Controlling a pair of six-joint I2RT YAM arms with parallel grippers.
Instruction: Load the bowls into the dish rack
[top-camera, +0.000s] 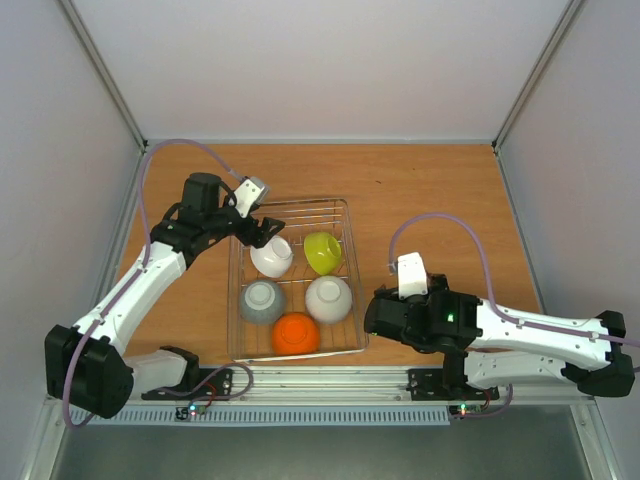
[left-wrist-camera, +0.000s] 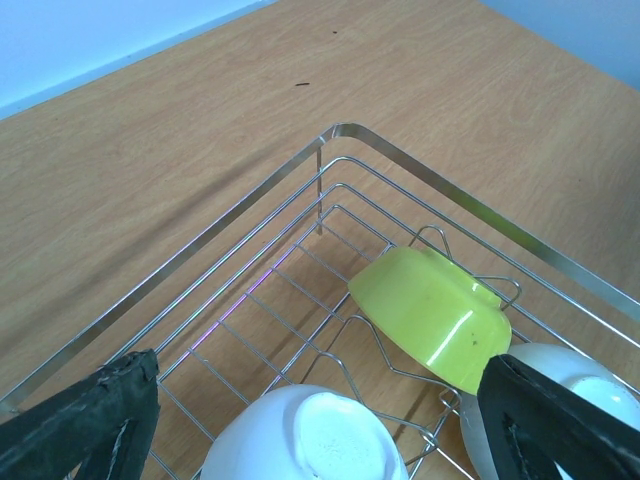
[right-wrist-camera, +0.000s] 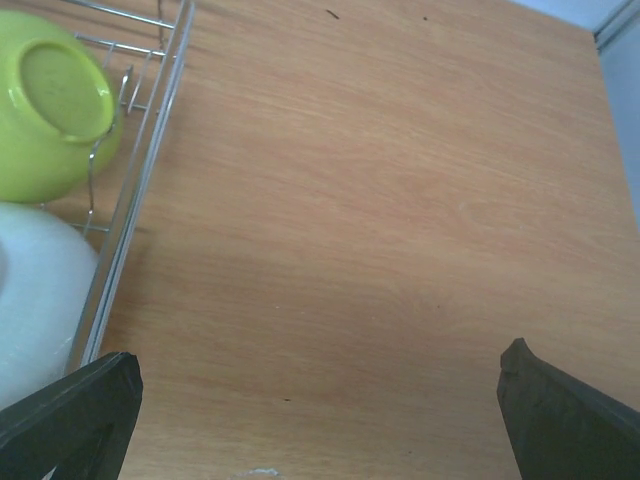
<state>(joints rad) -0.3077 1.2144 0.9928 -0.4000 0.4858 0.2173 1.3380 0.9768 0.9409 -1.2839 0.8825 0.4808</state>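
Five bowls overhead, three from left wrist

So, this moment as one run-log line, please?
bowls: all five in dish rack | left gripper: open, above far-left white bowl | right gripper: open, empty, over table

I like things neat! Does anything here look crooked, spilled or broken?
Nothing looks spilled or broken. In the dish rack, the yellow-green bowl and the far white bowl lean on their sides against the wires rather than lying flat. That seems normal for a rack, so nothing really stands out.
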